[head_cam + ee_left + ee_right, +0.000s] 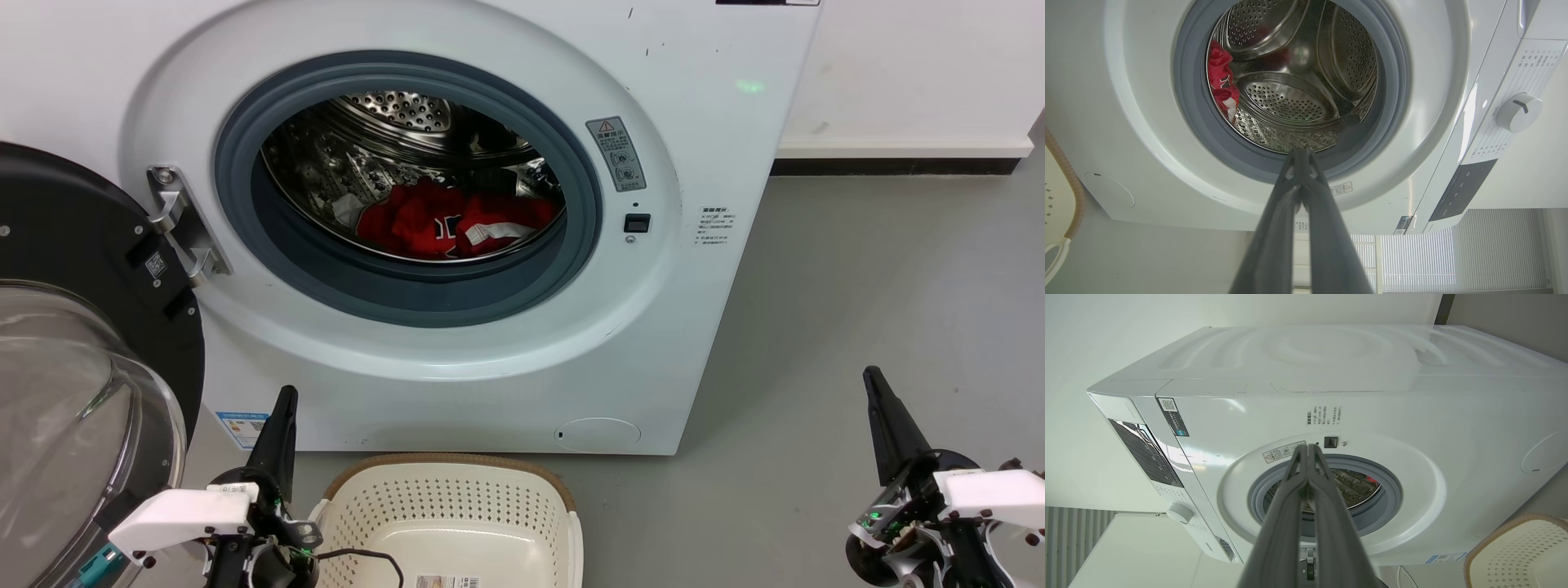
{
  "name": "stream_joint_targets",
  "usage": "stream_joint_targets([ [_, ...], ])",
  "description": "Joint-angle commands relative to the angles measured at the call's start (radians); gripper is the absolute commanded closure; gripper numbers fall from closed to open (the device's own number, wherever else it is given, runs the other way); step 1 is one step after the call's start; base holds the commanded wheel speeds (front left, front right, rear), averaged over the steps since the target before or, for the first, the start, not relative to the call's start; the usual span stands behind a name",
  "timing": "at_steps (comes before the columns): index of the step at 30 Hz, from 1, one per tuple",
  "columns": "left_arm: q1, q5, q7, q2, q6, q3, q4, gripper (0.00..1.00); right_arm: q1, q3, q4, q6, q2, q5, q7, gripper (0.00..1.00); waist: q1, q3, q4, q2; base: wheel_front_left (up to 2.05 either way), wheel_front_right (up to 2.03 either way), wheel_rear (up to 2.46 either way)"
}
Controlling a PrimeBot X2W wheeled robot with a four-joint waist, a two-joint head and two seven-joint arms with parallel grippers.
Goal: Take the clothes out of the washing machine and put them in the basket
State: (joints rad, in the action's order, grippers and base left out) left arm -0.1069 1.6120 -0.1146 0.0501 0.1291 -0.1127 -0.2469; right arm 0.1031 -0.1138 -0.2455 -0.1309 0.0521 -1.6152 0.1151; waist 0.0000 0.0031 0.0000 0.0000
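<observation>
The white washing machine (702,122) stands ahead with its glass door (73,359) swung open to the left. Red clothes (445,220) with white trim lie at the bottom of the steel drum (392,131), and the same clothes (1221,87) show at the drum's left in the left wrist view. The cream basket (457,510) sits on the floor in front of the machine, holding no clothes. My left gripper (286,400) is shut and empty, low beside the basket's left rim. My right gripper (872,380) is shut and empty, over the floor to the right of the machine.
Grey floor (882,286) stretches to the right of the machine, up to a white wall with a dark skirting (890,166). The open door (90,245) juts out at the left, close to my left arm. The machine's control knob (1519,112) and panel show in the left wrist view.
</observation>
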Motion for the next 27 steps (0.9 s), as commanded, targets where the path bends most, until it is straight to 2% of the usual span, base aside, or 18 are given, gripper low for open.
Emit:
stream_joint_targets([
  [1,-0.006,0.002,-0.002,0.000,0.004,-0.003,0.001,1.00,0.013,0.001,-0.001,0.000,-0.003,0.005,0.000,1.00,0.0000,0.000,0.000,0.0000,0.00,0.00,0.00],
  [27,-0.006,0.002,-0.002,0.000,0.004,-0.003,0.001,1.00,0.013,0.001,-0.001,0.000,-0.003,0.005,0.000,1.00,0.0000,0.000,0.000,0.0000,0.00,0.00,0.00],
])
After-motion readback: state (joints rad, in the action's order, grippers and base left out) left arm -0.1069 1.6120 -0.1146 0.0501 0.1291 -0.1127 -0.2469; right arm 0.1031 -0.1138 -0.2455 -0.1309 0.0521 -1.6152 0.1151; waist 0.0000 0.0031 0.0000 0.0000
